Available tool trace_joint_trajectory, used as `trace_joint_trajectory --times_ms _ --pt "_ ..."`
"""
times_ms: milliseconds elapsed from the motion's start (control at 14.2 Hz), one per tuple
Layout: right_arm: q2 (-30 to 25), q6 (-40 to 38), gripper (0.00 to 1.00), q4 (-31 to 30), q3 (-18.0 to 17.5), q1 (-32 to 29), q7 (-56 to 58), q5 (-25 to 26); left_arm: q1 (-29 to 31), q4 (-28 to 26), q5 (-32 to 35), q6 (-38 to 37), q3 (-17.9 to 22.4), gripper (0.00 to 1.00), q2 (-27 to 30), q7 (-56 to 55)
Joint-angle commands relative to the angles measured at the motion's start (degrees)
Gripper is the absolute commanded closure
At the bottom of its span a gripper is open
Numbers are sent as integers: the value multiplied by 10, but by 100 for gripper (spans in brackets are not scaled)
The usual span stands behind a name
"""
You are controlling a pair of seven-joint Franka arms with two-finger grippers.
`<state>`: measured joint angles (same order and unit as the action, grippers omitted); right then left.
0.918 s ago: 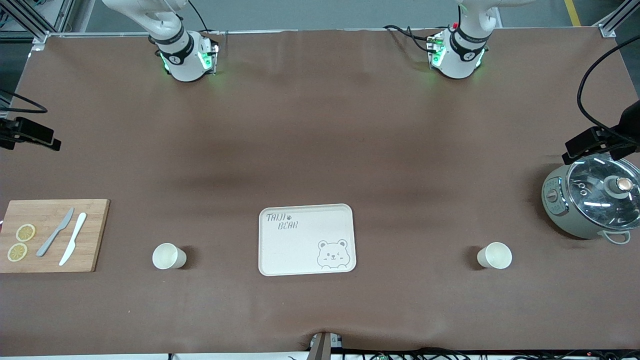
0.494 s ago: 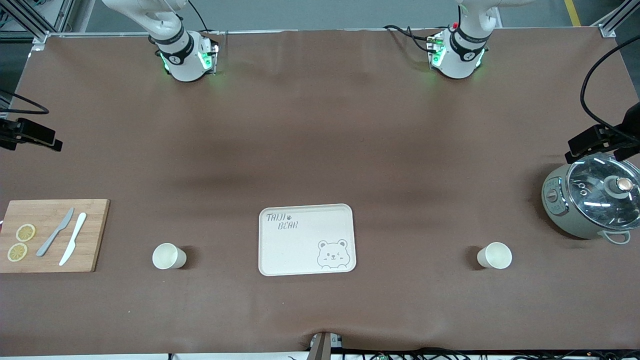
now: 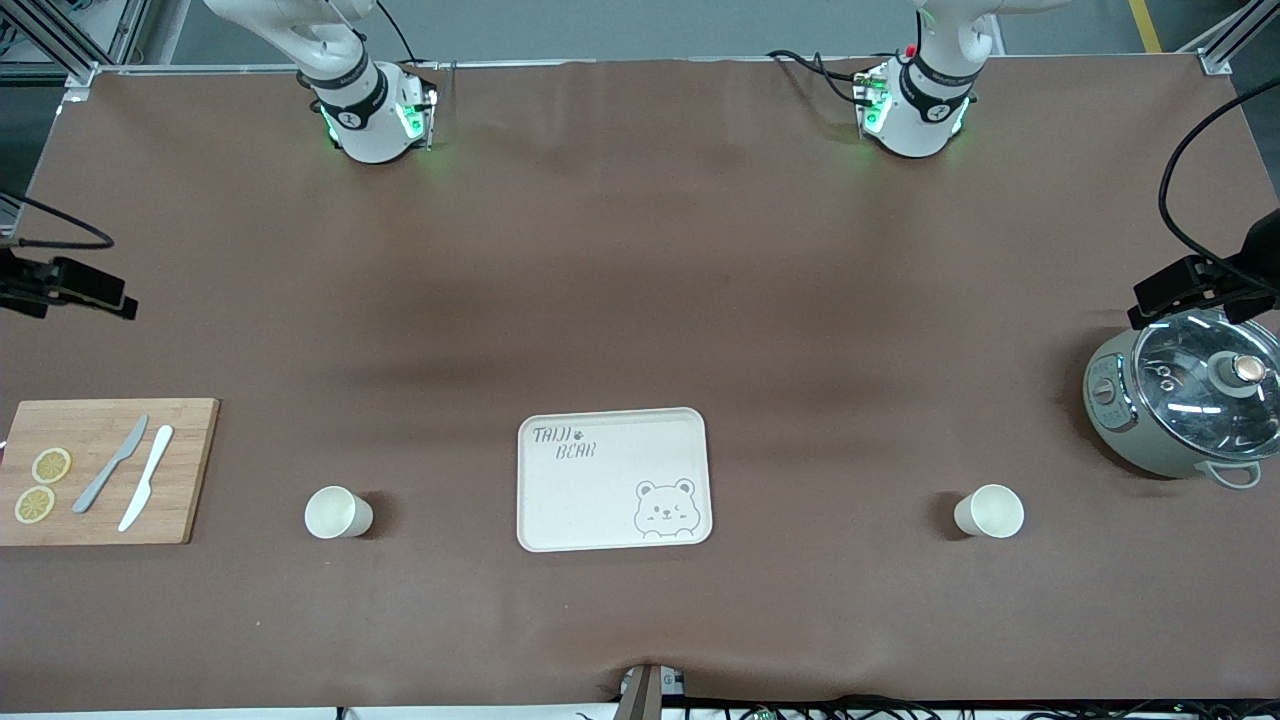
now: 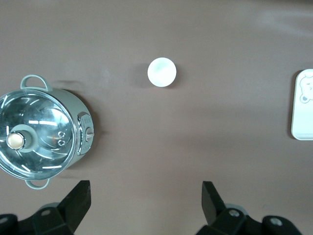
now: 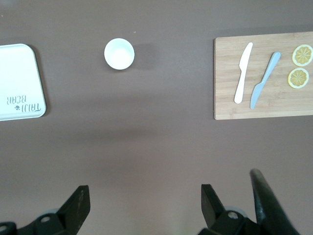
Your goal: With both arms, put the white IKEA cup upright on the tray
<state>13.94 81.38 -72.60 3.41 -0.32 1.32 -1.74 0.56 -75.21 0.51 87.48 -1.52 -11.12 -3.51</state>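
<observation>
A brown covering lies over the whole bench (image 3: 640, 300), with both arm bases standing along its edge farthest from the front camera. The cream tray (image 3: 613, 479), printed with two short lines of lettering and a bear face, rests flat near the middle. Two white cups stand upright on the covering, well apart from the tray: one cup (image 3: 337, 512) toward the right arm's end, the other cup (image 3: 990, 511) toward the left arm's end. A bamboo cutting board (image 3: 105, 471) lies at the right arm's end. A grey-green pot (image 3: 1180, 405) with a glass lid sits at the left arm's end.
</observation>
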Motion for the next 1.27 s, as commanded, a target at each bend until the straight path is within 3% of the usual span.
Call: trace_joint_trajectory --times_ms 0,565,1200 --pt "28 25 0 1 -2 8 -8 -3 4 -2 0 1 -2 0 -25 12" --pt "111 146 0 0 -3 32 -8 -14 17 -6 0 72 -2 0 -102 14" --pt "226 248 0 0 -3 30 -4 -20 26 -7 1 228 -2 0 -202 24"
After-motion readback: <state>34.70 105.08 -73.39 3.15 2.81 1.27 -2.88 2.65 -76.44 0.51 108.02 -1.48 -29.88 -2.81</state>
